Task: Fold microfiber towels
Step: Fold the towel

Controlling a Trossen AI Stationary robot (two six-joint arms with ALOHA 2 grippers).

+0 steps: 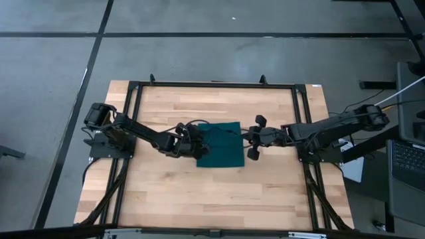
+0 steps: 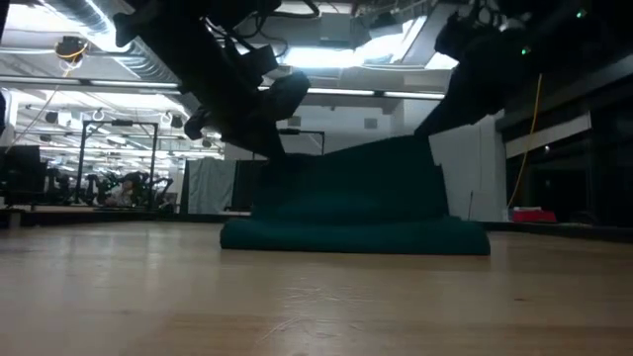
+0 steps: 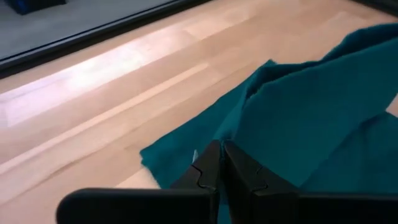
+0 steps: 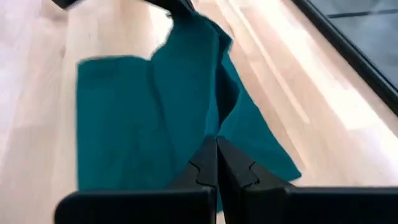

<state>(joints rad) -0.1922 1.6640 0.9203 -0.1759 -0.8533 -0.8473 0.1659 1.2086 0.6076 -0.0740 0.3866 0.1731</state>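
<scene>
One dark teal towel (image 1: 222,145) lies in the middle of the wooden table. Its near part rests flat on the wood (image 2: 356,237), and another part rises above it between the two arms (image 2: 366,178). My left gripper (image 1: 197,141) is at the towel's left side and is shut on it. My right gripper (image 1: 246,139) is at the towel's right side and is shut on it. A small white bit, perhaps the tag (image 3: 194,155), shows beside my left fingers. My left gripper pinches the towel's left edge (image 3: 239,140) between its two shut fingers, coming from the table's left and slanting down. The cloth there is lifted off the wood and runs in slack folds toward the other arm. How many layers it holds, I cannot tell. My right gripper pinches the towel's right edge (image 4: 219,127) between its two shut fingers, coming from the table's right and slanting down. The held cloth is raised as a ridge running to the left gripper, and the rest lies flat beside it (image 4: 112,124). The fingers hide the layers.
A black frame rail (image 1: 212,85) runs around the table top. There is bare wood toward the near edge (image 1: 212,196) and the far edge (image 1: 212,103). A laptop (image 1: 408,162) sits off the table's right side.
</scene>
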